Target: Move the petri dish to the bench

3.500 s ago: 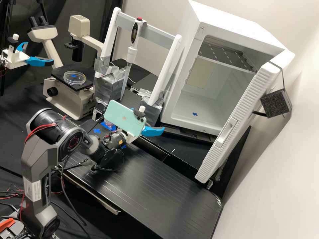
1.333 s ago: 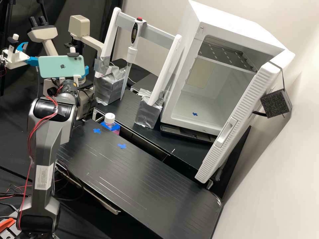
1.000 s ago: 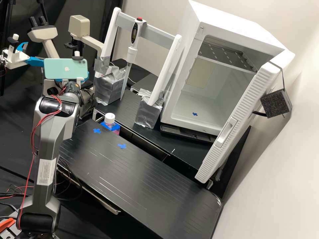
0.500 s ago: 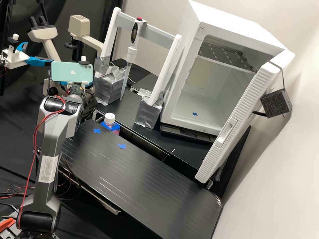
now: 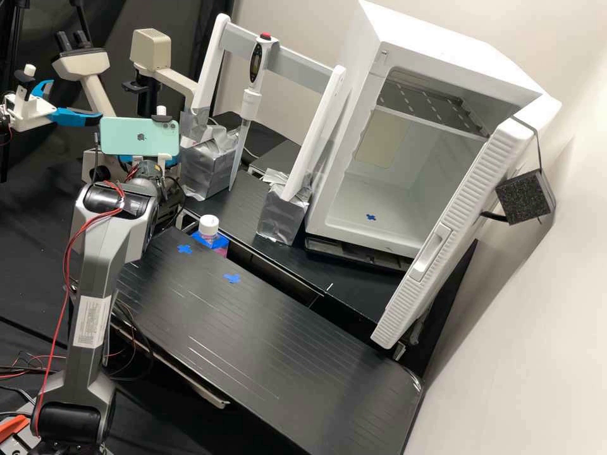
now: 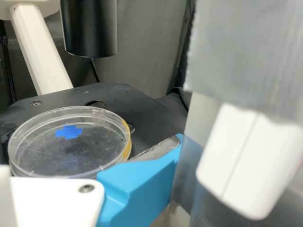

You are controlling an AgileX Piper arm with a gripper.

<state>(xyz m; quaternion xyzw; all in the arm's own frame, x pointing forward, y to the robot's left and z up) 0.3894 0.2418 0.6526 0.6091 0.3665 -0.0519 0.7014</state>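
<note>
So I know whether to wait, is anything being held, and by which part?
Nothing appears held: the petri dish sits on the microscope stage, and the jaws look open.

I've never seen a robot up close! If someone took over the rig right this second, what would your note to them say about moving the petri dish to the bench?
Pincer: open, at the microscope, with one blue finger near the dish; no grip on it to be seen.
Dish: lying flat on the microscope's black platform.
Bench: two blue crosses marked on it, at its far edge; I can't tell which, if either, is the target.
Done: pincer brought to the dish.
Left: grip the dish, lift it, carry it to the bench, set it down, let go.
</note>
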